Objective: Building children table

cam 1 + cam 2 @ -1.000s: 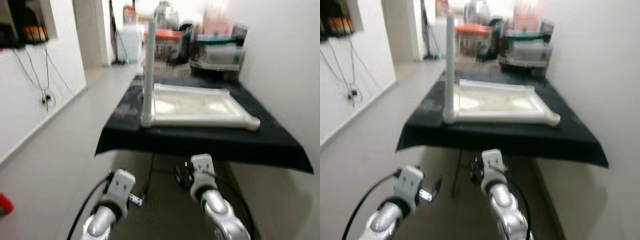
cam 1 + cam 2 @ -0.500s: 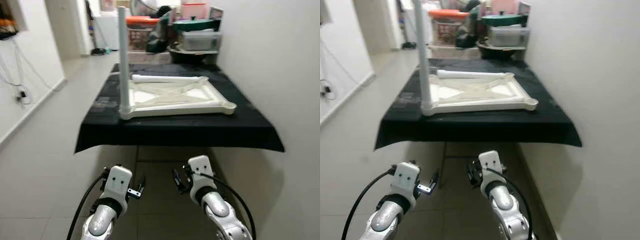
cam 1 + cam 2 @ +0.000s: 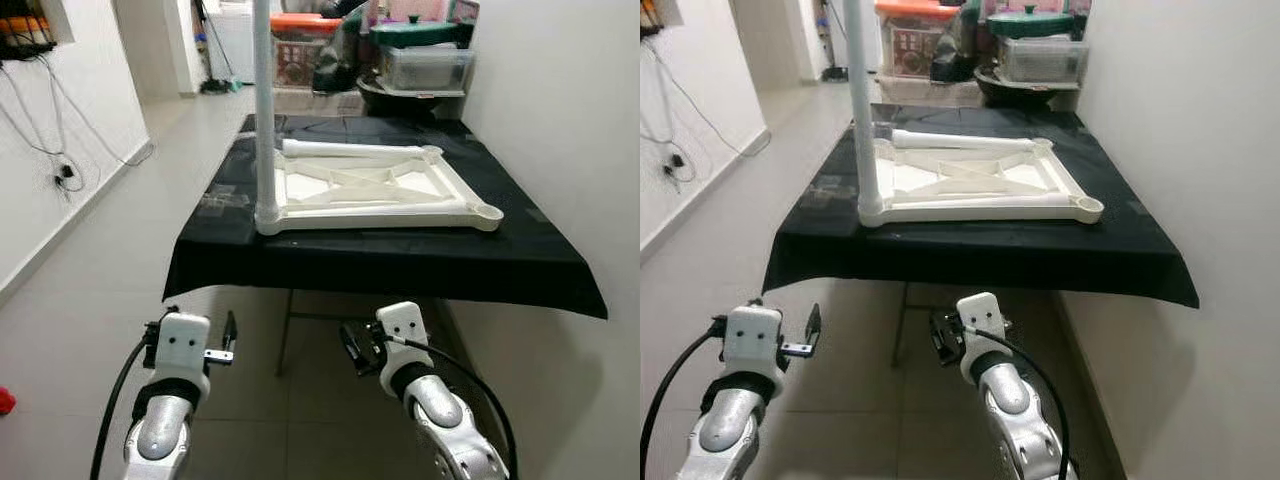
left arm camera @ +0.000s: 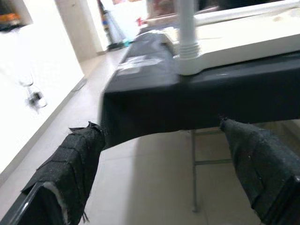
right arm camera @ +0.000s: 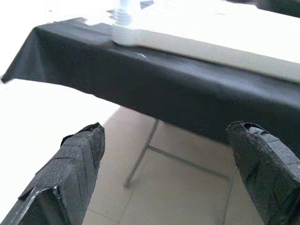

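The upturned white tabletop (image 3: pixel 375 195) lies upper centre on the black-draped table (image 3: pixel 400 262); both the left gripper (image 3: pixel 228 338) and right gripper (image 3: pixel 352 345) are in front of its edge, a little above table height, fingers spread, empty; the loose leg (image 3: pixel 345 150) runs crosswise at the far side, the right gripper nearer.

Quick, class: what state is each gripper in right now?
Left gripper: open, holding nothing.
Right gripper: open, holding nothing.

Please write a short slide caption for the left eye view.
White table frame upside down on a black cloth, one leg upright; both arms low in front.
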`<state>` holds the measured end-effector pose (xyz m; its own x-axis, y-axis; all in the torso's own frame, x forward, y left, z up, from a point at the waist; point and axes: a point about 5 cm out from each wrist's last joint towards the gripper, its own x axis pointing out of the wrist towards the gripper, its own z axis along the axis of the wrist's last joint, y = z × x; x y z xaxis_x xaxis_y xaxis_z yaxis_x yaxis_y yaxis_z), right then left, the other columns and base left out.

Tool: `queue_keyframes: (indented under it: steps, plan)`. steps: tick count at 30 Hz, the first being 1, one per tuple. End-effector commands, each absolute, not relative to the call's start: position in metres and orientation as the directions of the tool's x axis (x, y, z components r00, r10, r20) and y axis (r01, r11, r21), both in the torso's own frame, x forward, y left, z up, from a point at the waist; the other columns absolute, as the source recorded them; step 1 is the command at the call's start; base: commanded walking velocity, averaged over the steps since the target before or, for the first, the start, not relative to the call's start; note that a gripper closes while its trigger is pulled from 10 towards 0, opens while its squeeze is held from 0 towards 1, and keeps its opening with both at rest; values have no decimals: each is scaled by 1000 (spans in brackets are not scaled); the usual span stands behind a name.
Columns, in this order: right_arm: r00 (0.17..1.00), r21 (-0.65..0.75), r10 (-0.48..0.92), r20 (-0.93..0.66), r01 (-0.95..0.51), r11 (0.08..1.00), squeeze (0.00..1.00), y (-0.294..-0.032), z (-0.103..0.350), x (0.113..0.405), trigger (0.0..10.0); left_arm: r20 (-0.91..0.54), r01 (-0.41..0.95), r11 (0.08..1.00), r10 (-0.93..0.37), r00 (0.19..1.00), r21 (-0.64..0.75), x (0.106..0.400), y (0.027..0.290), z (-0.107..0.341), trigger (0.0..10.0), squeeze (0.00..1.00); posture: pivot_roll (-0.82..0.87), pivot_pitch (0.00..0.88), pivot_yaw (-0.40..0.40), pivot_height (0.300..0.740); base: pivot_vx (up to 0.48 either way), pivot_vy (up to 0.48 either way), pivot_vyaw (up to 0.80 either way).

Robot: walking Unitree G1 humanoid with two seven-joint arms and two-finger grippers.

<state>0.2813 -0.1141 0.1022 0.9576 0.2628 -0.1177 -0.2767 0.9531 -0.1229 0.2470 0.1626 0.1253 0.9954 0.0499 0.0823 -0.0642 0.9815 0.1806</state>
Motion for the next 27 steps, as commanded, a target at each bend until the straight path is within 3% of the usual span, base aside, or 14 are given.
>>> queue_keyframes:
  steps: [1, 27]
  plan:
    - [961, -135, 264, -83, -273, 952, 0, -110, 107, 283, 10000, 64, -67, 980, 55, 996, 187, 246, 163, 122, 10000, 0, 160, 0, -42, 740, 300, 0, 0]
    - [976, -87, 206, -70, -212, 973, 0, -119, 107, 288, 10000, 90, -91, 980, 76, 993, 176, 250, 166, 129, 10000, 0, 168, 0, -54, 740, 258, 0, 0]
